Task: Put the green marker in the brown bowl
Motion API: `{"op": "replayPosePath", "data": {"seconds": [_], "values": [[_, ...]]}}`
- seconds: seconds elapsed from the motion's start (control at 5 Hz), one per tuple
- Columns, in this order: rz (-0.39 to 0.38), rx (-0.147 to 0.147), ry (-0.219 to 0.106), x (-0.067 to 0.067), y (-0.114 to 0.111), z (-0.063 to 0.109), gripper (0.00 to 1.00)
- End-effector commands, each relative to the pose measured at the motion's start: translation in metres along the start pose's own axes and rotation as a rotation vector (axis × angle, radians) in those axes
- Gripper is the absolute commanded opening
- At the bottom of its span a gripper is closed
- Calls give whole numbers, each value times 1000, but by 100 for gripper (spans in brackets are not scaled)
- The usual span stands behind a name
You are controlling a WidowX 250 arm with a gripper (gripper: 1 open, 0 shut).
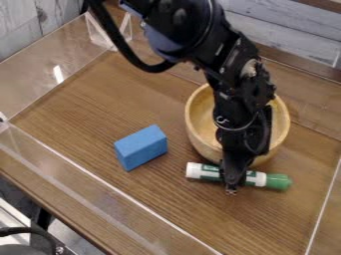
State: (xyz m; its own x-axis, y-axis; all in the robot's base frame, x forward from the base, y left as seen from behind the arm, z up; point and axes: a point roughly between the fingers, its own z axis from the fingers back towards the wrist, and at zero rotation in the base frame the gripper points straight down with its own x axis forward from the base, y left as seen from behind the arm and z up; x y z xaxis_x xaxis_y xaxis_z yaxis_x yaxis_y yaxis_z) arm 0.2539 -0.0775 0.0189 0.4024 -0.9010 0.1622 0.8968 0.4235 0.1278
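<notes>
So the green marker [276, 181] is seen lying by the tabletop's [100, 118] near right corner, just beside the brown bowl [198, 118], crossed by the gripper [232, 187], though its opening and any grip can't really be made out.

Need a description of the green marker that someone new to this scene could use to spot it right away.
Find the big round wooden bowl, partly hidden behind the dark robot arm. Just on the camera side of it, under the arm's gripper, lies a short thick marker on its side. White barrel, green label, green cap pointing right in the picture; the nearby blue block is boxy and all blue.
</notes>
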Motion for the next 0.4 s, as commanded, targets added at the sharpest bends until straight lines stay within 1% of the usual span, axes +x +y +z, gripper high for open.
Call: {"op": "replayPosePath", "data": {"seconds": [0.0,0.2], "values": [[-2,-38,34,-7,-7,-14,0],[-5,-37,30,-6,-7,-14,0]]}}
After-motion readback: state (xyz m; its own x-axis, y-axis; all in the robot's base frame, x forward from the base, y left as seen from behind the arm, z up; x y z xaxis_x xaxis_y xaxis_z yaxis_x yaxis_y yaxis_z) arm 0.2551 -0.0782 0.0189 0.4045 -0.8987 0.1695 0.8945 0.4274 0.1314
